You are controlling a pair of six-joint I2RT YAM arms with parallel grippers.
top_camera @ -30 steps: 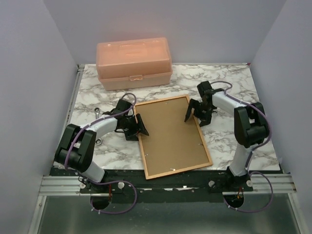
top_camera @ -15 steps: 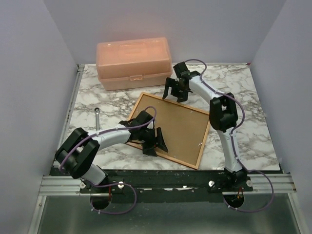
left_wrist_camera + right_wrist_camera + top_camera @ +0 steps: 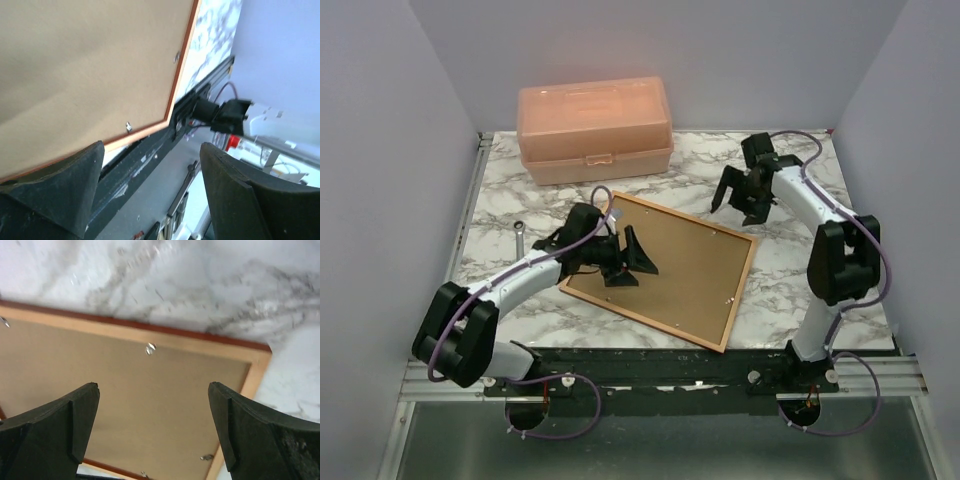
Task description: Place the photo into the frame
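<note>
Frame (image 3: 685,217) lies back-up on the marble tabletop (image 3: 800,270), a brown backing board (image 3: 690,270) set in it. Left claw (image 3: 632,268) is over its left end, jaws apart and empty. Right claw (image 3: 740,205) is beyond its far corner, jaws wide and empty. Peach box (image 3: 595,130) stands closed at the rear, between pale walls.

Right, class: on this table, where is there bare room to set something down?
Bare marble lies behind the frame, between the peach box and the right gripper, and at the front right corner by the right arm's base. The left is crowded: left gripper over the frame, wrench beside it.
</note>
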